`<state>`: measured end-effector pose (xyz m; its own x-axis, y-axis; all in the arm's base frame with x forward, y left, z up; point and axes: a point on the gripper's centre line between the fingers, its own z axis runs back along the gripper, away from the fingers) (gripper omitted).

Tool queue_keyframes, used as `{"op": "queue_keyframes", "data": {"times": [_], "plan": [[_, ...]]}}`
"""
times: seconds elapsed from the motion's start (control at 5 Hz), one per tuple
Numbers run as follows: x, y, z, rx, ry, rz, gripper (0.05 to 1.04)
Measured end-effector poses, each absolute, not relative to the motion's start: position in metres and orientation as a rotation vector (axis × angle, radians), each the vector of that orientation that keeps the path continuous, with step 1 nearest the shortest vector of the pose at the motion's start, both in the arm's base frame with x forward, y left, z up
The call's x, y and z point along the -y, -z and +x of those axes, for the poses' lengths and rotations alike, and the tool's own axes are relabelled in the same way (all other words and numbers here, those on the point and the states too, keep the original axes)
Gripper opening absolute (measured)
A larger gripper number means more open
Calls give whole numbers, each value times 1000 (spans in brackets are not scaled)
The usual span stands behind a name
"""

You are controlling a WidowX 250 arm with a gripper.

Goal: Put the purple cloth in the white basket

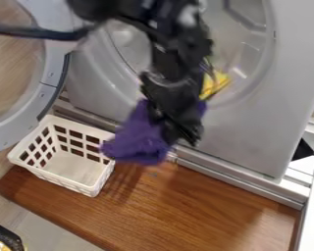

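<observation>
Gripper point(171, 128) pinches purple cloth point(137, 137), hanging just right of white plastic basket point(67, 156) in view. Pickup done; left: shift over basket, lower, release.

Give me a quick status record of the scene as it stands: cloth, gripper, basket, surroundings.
purple cloth: bunched, held, not in the basket
gripper: closed on the cloth, at the appliance front
white basket: upright, on the picture's left, beside the cloth in view
appliance: grey front, round door open
yellow item: at the round opening, partly behind the arm
wooden surface: below the gripper
task: cloth not yet delivered
</observation>
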<state>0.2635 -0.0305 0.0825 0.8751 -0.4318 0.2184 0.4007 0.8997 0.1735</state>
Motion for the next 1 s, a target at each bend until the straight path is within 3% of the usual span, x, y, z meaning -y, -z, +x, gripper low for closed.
{"op": "queue_keyframes", "data": {"times": [0.2, 1.0], "plan": [[-2, -79, 263, 263, 327, 151, 277], [-46, -28, 271, 142, 118, 233, 277]]}}
